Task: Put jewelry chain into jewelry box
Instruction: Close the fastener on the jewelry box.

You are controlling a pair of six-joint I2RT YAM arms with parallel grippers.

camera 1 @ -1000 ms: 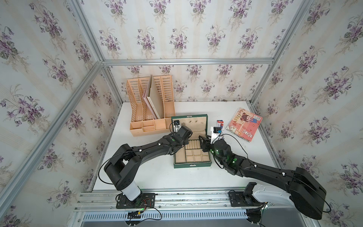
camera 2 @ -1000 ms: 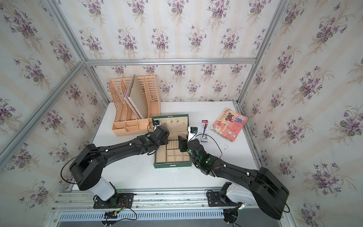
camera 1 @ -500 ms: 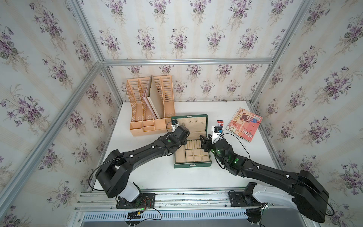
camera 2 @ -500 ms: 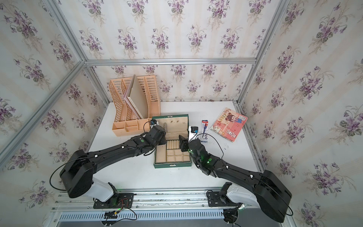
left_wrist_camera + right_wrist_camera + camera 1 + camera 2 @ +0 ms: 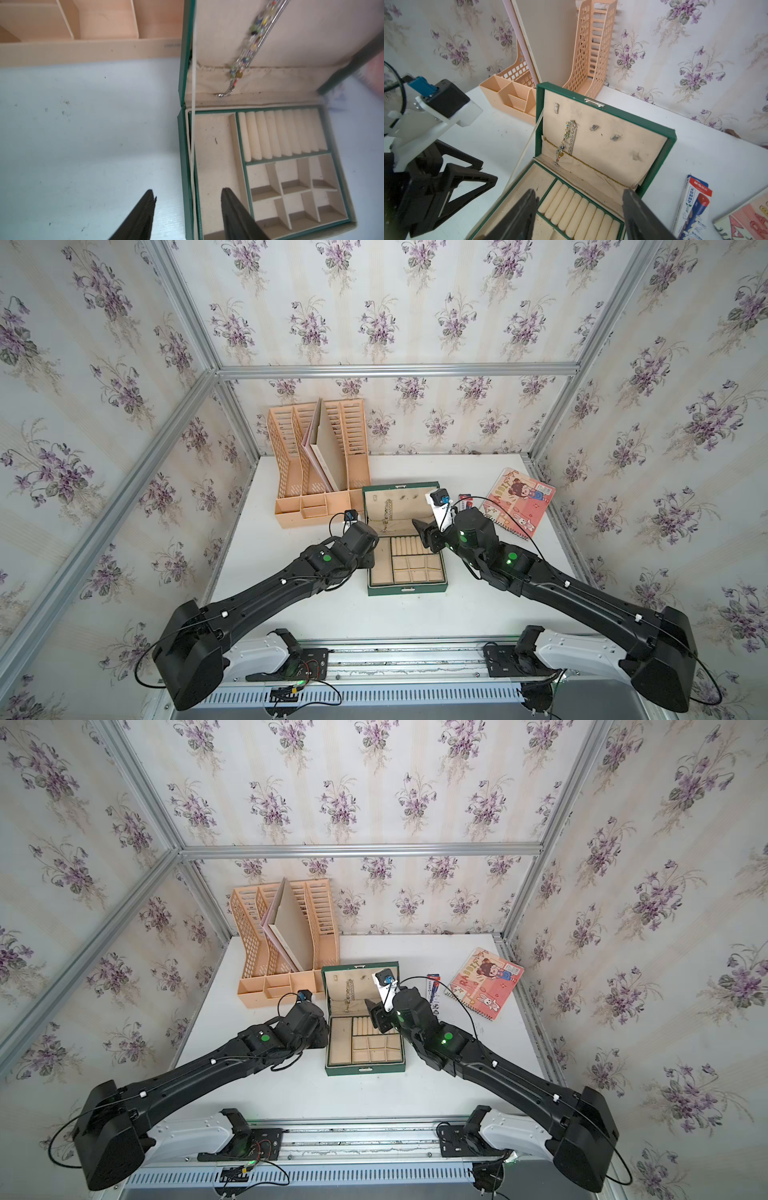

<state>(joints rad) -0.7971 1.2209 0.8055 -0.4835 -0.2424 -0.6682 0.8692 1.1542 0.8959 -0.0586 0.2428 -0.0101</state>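
Note:
The dark green jewelry box [image 5: 407, 590] [image 5: 365, 1070] stands open mid-table, lid upright. The jewelry chain [image 5: 568, 138] [image 5: 252, 41] [image 5: 388, 512] hangs from a hook in the beige lid, and its lower end rests on the lid's pocket. No gripper touches it. My left gripper [image 5: 188, 193] is open and empty, straddling the box's left wall low over the long compartment. It also shows in the right wrist view as black fingers [image 5: 475, 176] beside the box. My right gripper [image 5: 579, 193] [image 5: 424, 531] is open and empty above the ring rolls [image 5: 579, 209].
A peach file organizer [image 5: 320, 464] holding a folder stands just behind and left of the box. A pen carton [image 5: 693, 207] and a pink notebook [image 5: 517, 502] lie to the box's right. Papered walls close in three sides.
The left gripper has opened and drawn back from the lid toward the box's left side. The right gripper has opened wider, rising and turning.

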